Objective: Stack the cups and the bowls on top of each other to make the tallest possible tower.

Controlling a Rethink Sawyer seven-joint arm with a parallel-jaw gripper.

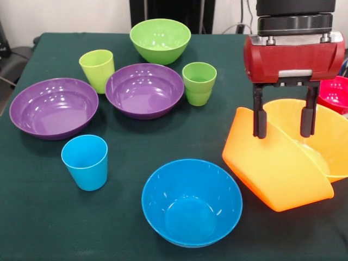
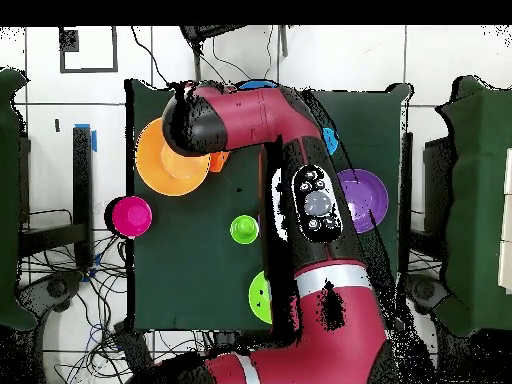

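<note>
My gripper (image 1: 283, 126) hangs at the right. Its fingers (image 1: 260, 123) stand wide apart, in the air above and in front of a tilted orange bowl (image 1: 272, 168), so it is open. That bowl leans on its side, half in a second, upright orange bowl (image 1: 329, 138). A blue bowl (image 1: 191, 201) sits at the front centre. Two purple bowls (image 1: 53, 107) (image 1: 144, 89) sit left of centre and a green bowl (image 1: 160, 39) at the back. The sky blue cup (image 1: 85, 162), the yellow-green cup (image 1: 97, 69) and the ridged green cup (image 1: 199, 82) stand upright. A small red bowl (image 1: 334, 93) is at the right edge.
In the overhead view the arm (image 2: 300, 190) covers much of the table. The orange bowls (image 2: 170, 160), the red bowl (image 2: 131, 215), the ridged cup (image 2: 244, 229) and one purple bowl (image 2: 362, 200) show. The red bowl lies far behind my gripper.
</note>
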